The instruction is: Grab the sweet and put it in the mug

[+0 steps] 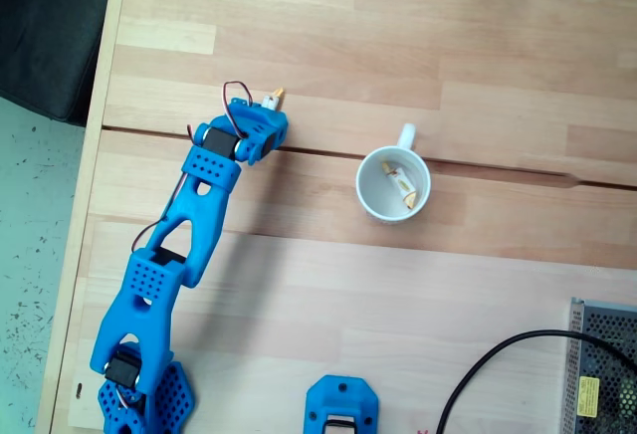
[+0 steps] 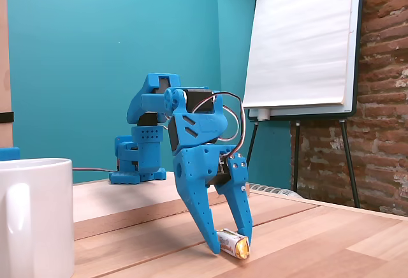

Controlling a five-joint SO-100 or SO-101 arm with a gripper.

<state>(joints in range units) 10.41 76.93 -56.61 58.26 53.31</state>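
Right now the blue arm (image 1: pixel 164 275) stretches from its base at the lower left of the top-down fixed view up across the wooden table (image 1: pixel 299 295), bent over so the gripper (image 2: pixel 231 244) points down at the tabletop. From the low fixed view both blue fingers (image 2: pixel 199 217) reach the wood, tips narrowed around the sweet (image 2: pixel 233 243), which lies flat on the table between them. Jaws are closed in on the wrapper from either side, sweet not lifted. One yellow-orange twisted end faces the low camera. In the top-down fixed view the same sweet (image 1: pixel 275 97) pokes out just past the gripper head, a bit of white and orange at the arm's far end.

The mug (image 1: pixel 394 184) stands upright, well apart from the gripper, to its right in the top-down view, handle pointing toward the top of the picture. Inside it lies a second wrapped sweet (image 1: pixel 402 185) on the white bottom. In the low fixed view the mug (image 2: pixel 35 217) sits close to the camera at the left edge, out of focus.

A black cable (image 1: pixel 498 364) curves in at the lower right of the top-down view beside a metal mesh box (image 1: pixel 604 364). Another blue printed part (image 1: pixel 341 406) sits at the bottom edge. Behind the table in the low view stand a whiteboard easel (image 2: pixel 303 42), a teal wall (image 2: pixel 108 36) and a brick wall (image 2: pixel 382 93).
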